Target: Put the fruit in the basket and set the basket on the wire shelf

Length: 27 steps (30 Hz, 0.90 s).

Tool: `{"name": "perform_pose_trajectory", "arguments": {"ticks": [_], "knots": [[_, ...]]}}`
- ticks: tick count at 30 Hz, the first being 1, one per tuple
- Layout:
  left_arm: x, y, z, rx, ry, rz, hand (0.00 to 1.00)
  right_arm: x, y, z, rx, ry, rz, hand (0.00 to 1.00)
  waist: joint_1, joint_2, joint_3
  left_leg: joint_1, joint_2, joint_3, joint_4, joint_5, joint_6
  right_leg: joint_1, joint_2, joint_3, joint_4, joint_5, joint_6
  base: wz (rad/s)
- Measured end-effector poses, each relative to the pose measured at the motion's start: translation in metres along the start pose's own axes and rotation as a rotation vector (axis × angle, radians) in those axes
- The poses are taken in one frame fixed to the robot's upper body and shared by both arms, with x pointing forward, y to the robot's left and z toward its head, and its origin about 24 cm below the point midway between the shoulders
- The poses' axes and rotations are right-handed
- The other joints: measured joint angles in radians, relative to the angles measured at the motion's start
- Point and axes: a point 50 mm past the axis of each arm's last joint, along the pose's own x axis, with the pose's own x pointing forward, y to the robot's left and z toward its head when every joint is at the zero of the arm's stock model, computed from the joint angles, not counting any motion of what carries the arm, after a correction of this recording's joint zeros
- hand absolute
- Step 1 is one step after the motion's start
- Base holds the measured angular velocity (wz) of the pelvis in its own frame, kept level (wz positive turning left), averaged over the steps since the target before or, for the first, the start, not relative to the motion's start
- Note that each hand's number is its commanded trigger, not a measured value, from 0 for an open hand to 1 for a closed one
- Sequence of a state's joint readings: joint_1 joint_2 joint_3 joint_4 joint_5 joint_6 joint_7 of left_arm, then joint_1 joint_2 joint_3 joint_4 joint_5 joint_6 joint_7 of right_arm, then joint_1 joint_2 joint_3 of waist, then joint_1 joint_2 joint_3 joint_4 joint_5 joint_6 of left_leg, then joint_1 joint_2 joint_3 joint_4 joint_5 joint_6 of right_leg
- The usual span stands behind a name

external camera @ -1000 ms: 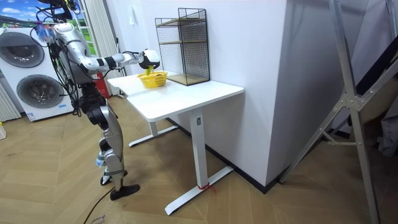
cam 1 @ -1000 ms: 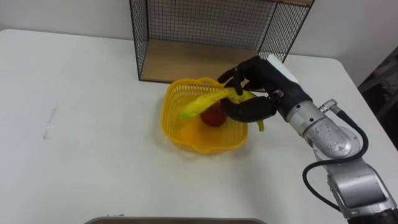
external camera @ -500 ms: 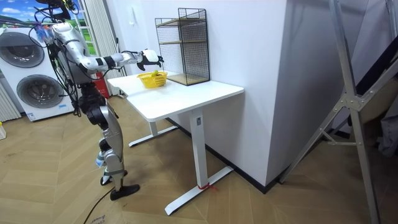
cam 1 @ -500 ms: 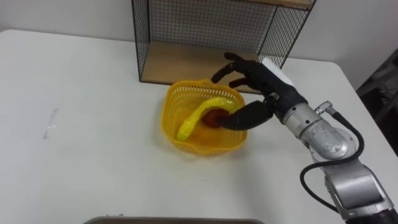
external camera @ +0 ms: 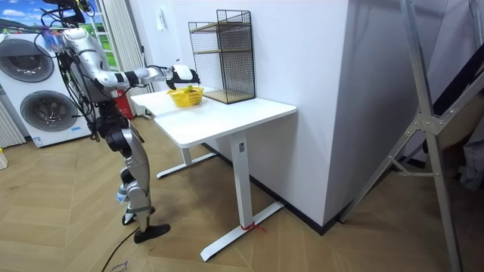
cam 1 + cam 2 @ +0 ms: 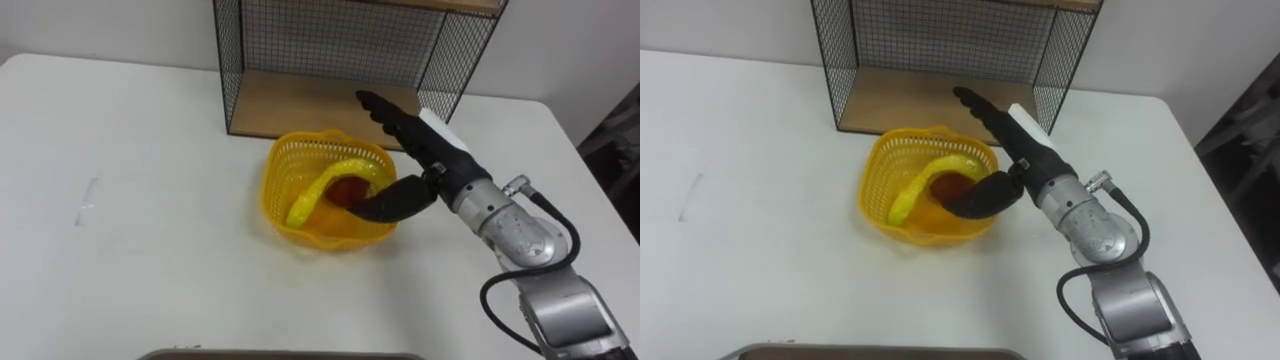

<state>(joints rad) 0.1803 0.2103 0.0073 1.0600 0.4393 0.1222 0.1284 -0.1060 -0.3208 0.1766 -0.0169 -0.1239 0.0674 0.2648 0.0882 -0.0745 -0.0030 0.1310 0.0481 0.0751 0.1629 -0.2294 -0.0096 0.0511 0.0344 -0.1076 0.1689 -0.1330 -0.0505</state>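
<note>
A yellow basket [image 6: 281,180] [image 6: 876,176] stands on the white table [image 6: 130,170] in front of the wire shelf [image 6: 330,45]. A yellow banana [image 6: 318,192] [image 6: 919,187] lies inside it, curving over a red fruit [image 6: 347,189] [image 6: 951,185]. My right hand [image 6: 420,150] [image 6: 1018,137] hovers just right of the basket's rim, open, with straight fingers pointing toward the shelf and the thumb lying over the right rim. It holds nothing. In the room view I stand at the table's end with the right hand [image 5: 181,73] stretched over the basket [image 5: 184,96].
The wire shelf has a wooden floor board [image 6: 300,100] directly behind the basket, and an upper board above. A small clear scrap [image 6: 87,195] lies on the table at the left. The table's right edge [image 6: 590,190] is close to my forearm.
My right hand has let go of the banana, which dropped into the basket beside the red fruit. The fingers have straightened and the hand has stayed almost where it was.
</note>
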Motion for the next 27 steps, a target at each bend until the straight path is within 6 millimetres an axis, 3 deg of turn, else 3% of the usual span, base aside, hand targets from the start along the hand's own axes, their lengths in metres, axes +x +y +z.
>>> {"name": "perform_pose_trajectory", "arguments": {"ticks": [10,15,17,23,27], "knots": [[-0.002,0.001,-0.02,-0.222,0.079,0.053,0.0,-0.003,-0.005,-0.002,0.123,-0.019,-0.04,0.0,-0.002,0.013,0.0,0.004,0.001,0.001,0.001,0.0,0.0,0.006,-0.001,-0.006,0.0,0.0,0.0,0.01],[-0.009,0.001,-0.061,-0.594,0.275,0.165,0.0,-0.018,-0.024,-0.013,0.277,-0.013,-0.203,0.0,0.007,0.033,0.0021,0.017,0.001,-0.002,-0.006,0.0,0.0,0.016,0.0,-0.006,-0.001,0.0,0.001,0.01],[-0.014,0.001,-0.077,-0.725,0.351,0.232,0.0,-0.024,-0.03,-0.016,0.332,-0.012,-0.27,0.0,0.009,0.044,-0.0025,0.017,0.0,-0.003,-0.007,0.0,0.0,0.015,0.0,-0.006,0.0,0.0,0.001,0.0],[-0.018,0.029,-0.086,-1.158,0.458,0.514,0.0,-0.049,-0.045,-0.025,0.377,0.013,-0.454,0.0,0.019,0.085,-0.0069,0.011,-0.003,-0.021,0.001,0.0,0.0,0.017,-0.003,-0.006,-0.001,-0.001,0.001,0.05],[-0.025,0.079,-0.069,-1.292,0.331,0.763,0.0,-0.068,-0.05,-0.035,0.383,0.063,-0.579,0.0,0.022,0.102,-0.0086,0.012,-0.003,-0.027,0.003,0.0,0.0,0.019,-0.004,-0.012,-0.001,-0.001,0.001,0.05]]}}
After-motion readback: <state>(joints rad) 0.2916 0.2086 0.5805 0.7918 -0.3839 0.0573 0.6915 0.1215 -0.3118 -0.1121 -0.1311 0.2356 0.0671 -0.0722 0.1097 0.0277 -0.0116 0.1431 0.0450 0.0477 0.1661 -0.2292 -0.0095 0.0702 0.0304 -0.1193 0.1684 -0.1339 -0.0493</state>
